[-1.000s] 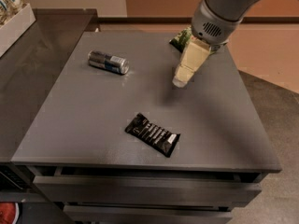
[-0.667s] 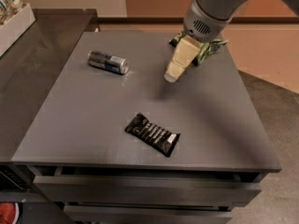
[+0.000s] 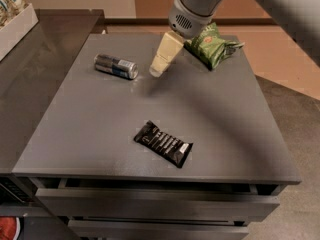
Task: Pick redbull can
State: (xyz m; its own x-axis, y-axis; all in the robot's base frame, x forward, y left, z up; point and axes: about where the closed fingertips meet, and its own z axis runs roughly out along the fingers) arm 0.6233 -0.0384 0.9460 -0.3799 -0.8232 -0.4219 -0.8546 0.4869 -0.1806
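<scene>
The redbull can (image 3: 116, 66), silver with blue panels, lies on its side at the back left of the grey table top (image 3: 100, 129). My gripper (image 3: 157, 72), with cream-coloured fingers, hangs above the table just right of the can, a short gap apart from it, and holds nothing. A black snack bar (image 3: 163, 143) lies near the front middle. A green chip bag (image 3: 212, 45) lies at the back right, partly behind my arm.
A darker counter (image 3: 30, 69) adjoins the table on the left, with a white box of items (image 3: 12, 14) at its far end. Drawers (image 3: 150, 204) run below the table front. Floor lies to the right.
My gripper has moved left across the back of the table, from in front of the chip bag toward the can. The can, bar and bag have not moved.
</scene>
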